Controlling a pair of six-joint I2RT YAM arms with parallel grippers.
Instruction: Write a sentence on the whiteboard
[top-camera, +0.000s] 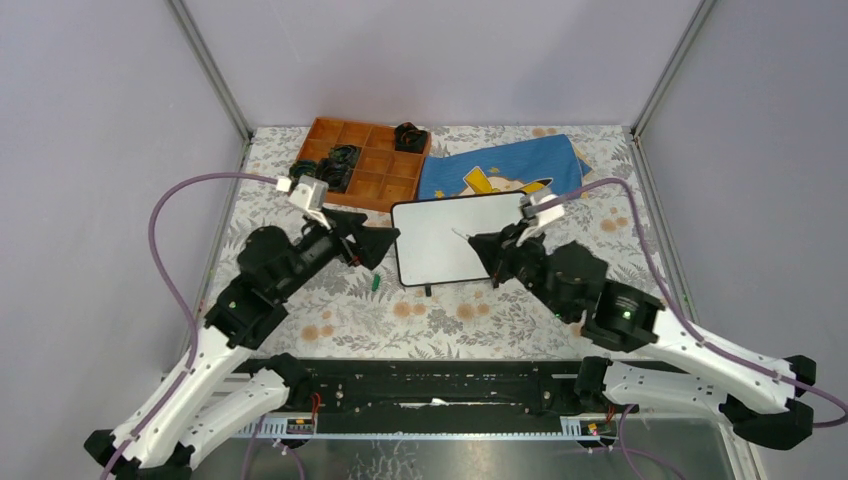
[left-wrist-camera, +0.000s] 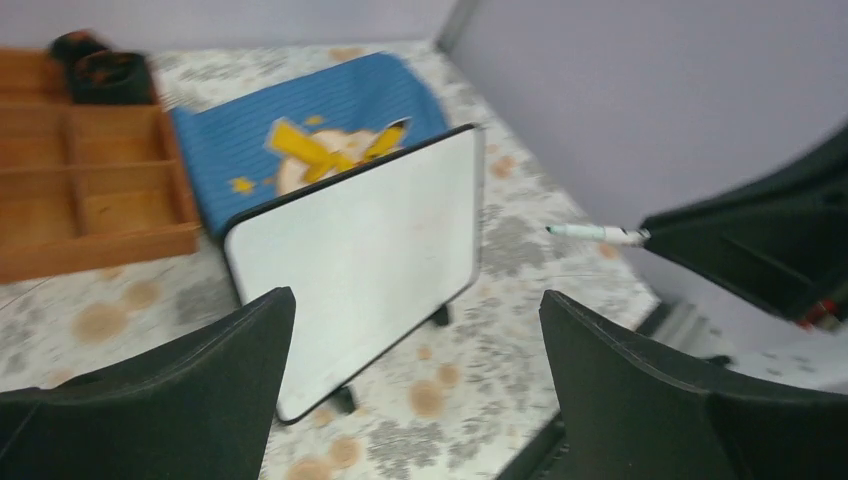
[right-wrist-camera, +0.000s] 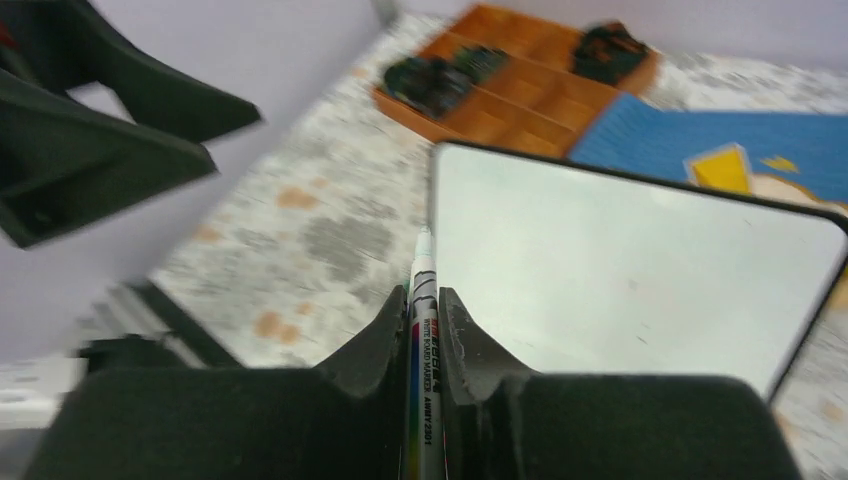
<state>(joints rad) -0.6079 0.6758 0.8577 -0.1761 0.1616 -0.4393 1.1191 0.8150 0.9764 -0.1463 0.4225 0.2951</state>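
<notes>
The whiteboard stands on its small black feet mid-table, its black-framed face blank; the sentence is not in view on it. My right gripper is shut on a whiteboard marker, whose tip points at the board's left part well clear of the surface. In the right wrist view the gripper pinches the marker's barrel in front of the board. My left gripper is open and holds nothing, just left of the board's left edge. In the left wrist view its fingers frame the board.
A wooden compartment tray with dark items stands at the back left. A blue cloth with a yellow cartoon print lies behind the board. A small green cap rests on the floral tablecloth below the left gripper.
</notes>
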